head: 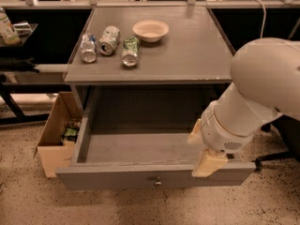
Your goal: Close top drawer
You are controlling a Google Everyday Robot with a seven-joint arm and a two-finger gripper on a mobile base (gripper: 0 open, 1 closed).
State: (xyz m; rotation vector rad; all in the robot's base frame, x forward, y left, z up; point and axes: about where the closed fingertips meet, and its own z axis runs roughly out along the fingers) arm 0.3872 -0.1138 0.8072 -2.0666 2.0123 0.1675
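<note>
The top drawer (140, 149) is pulled out wide from under the grey table top (187, 55). It is empty inside. Its long front panel (117, 178) lies nearest me, with a small round metal knob (158, 181) at its centre. My gripper (207, 161) hangs from the big white arm (253, 102) at the right. It sits low over the drawer's front right corner, just behind the front panel and right of the knob. The arm hides the drawer's right side.
On the table top lie three drink cans (108, 43) and a cream bowl (150, 30). An open cardboard box (56, 135) stands on the floor left of the drawer. A dark chair base (276, 156) is at the right. A bottle (5, 27) stands far left.
</note>
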